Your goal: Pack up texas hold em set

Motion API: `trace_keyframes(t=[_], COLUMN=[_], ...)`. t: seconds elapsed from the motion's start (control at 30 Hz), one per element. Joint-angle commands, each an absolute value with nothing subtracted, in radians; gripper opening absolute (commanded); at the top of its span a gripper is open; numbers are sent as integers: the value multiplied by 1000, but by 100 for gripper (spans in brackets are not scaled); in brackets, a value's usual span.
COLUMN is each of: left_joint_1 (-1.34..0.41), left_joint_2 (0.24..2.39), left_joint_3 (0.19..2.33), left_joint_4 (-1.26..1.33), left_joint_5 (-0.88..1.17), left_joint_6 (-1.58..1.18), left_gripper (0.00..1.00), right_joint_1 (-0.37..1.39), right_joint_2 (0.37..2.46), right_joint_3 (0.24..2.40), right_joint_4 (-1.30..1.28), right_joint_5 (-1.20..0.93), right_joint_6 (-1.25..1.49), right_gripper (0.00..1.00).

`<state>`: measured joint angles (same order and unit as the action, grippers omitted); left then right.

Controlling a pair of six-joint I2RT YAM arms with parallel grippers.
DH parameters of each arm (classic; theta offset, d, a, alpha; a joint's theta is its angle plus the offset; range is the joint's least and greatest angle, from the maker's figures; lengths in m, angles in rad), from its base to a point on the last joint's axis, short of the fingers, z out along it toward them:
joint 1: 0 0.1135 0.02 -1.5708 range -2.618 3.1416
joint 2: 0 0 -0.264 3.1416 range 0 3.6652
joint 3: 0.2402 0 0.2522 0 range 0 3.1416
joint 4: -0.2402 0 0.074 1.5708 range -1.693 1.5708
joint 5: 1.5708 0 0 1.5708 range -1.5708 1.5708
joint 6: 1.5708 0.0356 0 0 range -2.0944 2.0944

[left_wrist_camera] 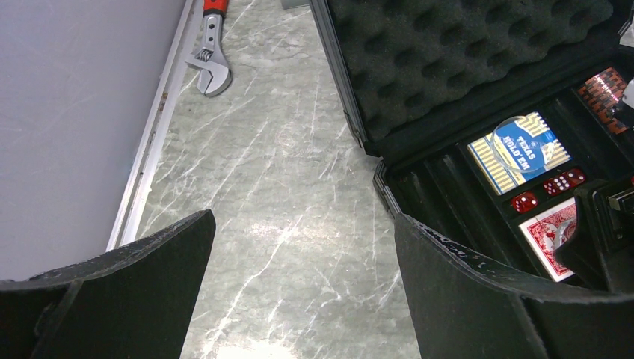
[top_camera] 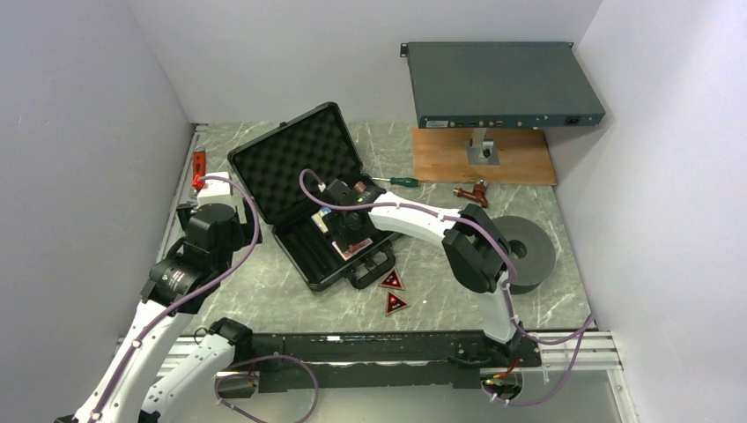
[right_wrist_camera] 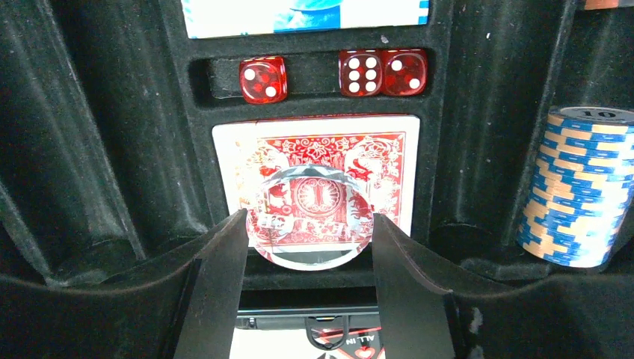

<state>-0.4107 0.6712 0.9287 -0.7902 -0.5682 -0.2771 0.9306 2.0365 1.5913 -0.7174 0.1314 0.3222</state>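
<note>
Shows black foam-lined hard briefcase [top_camera: 304, 176] open, centre-left of top view, with three red dice [right_wrist_camera: 263, 78], one blue card deck [left_wrist_camera: 516, 153], one red card deck [right_wrist_camera: 321, 149], one blue chip stack [right_wrist_camera: 579, 194]. Grips clear round disc [right_wrist_camera: 310, 202] in right hand [right_wrist_camera: 310, 232] over red deck. Spreads left hand [left_wrist_camera: 299, 232] open above tabletop [left_wrist_camera: 284, 149]. Leaves two red-black triangular tokens [top_camera: 392, 281] outside, lower right.

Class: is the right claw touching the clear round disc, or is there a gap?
Touching. The right wrist view shows the clear disc pinched between both fingers of the right claw, its edges meeting them, above the red deck.
</note>
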Motion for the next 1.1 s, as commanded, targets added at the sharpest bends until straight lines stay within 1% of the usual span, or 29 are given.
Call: trace_keyframes(t=[0.0, 0.43, 0.47, 0.7, 0.83, 1.07], left_joint_1=[-405, -403, -403, -403, -403, -402], left_joint_2=[666, 667, 667, 665, 665, 670], left_joint_3=[942, 941, 941, 941, 941, 942], left_joint_4=[-761, -762, -764, -765, -764, -764], left_joint_5=[-557, -557, -558, -561, -561, -560], left_joint_6=[-273, -275, -275, -276, -277, -275], left_gripper=[96, 96, 96, 96, 96, 96], right_joint_1=[937, 949, 950, 953, 956, 957], right_joint_2=[2037, 2029, 2029, 2013, 2007, 1993], right_joint_3=[1576, 1519, 1519, 1513, 1530, 1557], right_joint_4=[-744, -732, -734, -731, -742, -754], right_joint_5=[171, 158, 159, 168, 175, 176], right_joint_6=[324, 347, 349, 347, 344, 344], right_gripper=[0, 0, 2, 21, 36, 59])
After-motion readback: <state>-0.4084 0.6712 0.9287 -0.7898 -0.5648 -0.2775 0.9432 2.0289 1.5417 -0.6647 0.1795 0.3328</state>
